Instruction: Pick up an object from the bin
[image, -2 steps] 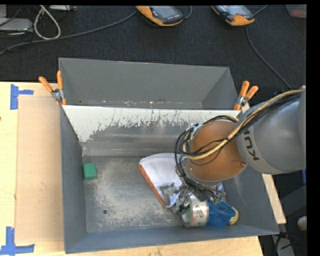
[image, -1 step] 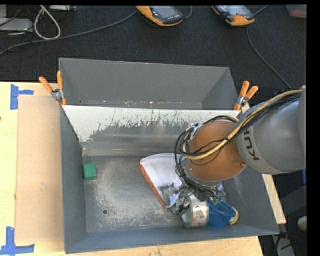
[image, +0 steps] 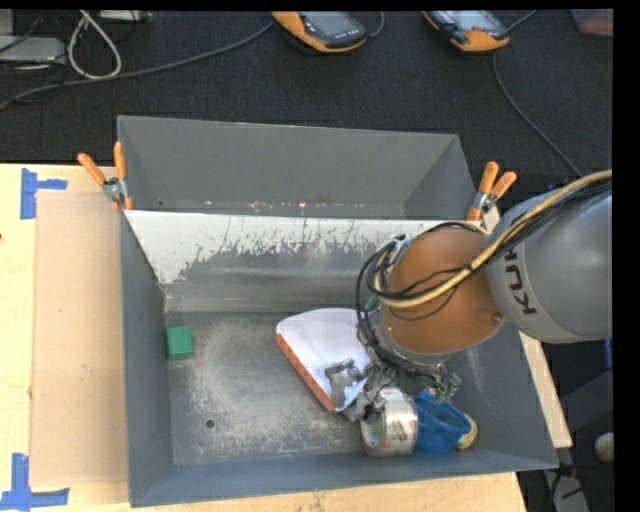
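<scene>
Claw (image: 365, 390) sits low at the front right of the bin (image: 290, 170), spread or pressed together I cannot tell; green block (image: 179, 343) lies far left; white pad (image: 318, 345), its orange edge running upper left to lower right, reaches under the claw; silver can (image: 392, 428) and blue lump (image: 445, 425) lie beside; arm (image: 560, 270) leans down from the right.

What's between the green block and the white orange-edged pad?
Nothing; in the camera view only bare bin floor separates the green block from the white orange-edged pad.

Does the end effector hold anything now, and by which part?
It cannot be told. The end effector is low among a white pad, a silver can and a blue thing; no hold is visible.
</scene>
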